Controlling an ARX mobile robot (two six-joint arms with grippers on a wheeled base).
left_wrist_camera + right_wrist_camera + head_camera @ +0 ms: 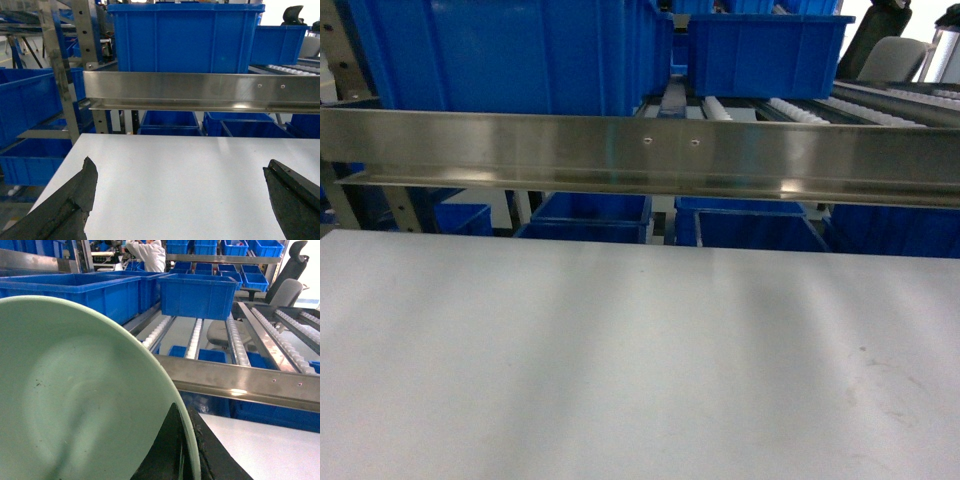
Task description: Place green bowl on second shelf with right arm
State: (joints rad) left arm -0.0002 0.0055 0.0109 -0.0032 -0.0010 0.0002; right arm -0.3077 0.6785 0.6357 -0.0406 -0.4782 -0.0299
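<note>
While the green bowl (pixel 75 400) fills the left and centre of the right wrist view, its rim is pinched between the dark fingers (pixel 167 450) of the right gripper (pixel 186 452), one finger inside the bowl wall, one outside; jaws closed on the rim. Bowl is tilted, inner face toward the camera, and sits nearer the camera than the steel front bar (pixel 240 382) of the second shelf (pixel 260 330); not on the shelf.

Ahead of the right gripper: front bar runs across, w/ white roller rails (pixel 237 342) behind it running away from the tool. Lanes between rails directly ahead look open up to a blue crate (pixel 197 295) farther back. To the gripper's left, long blue crates (pixel 75 290) occupy the shelf right up near the front edge. White tabletop (pixel 260 445) lies below and to the right of the gripper, its far edge under the bar.

Left gripper (pixel 180 200): two dark fingers (pixel 70 205) spread wide apart, nothing between them, hovering over the tabletop. Ahead of it the same steel bar, a large blue crate above it, more crates below.

Head view: neither gripper nor bowl visible; bar edge crosses full width, tabletop edge just beneath it.

Person in white (pixel 147 255) far back.
</note>
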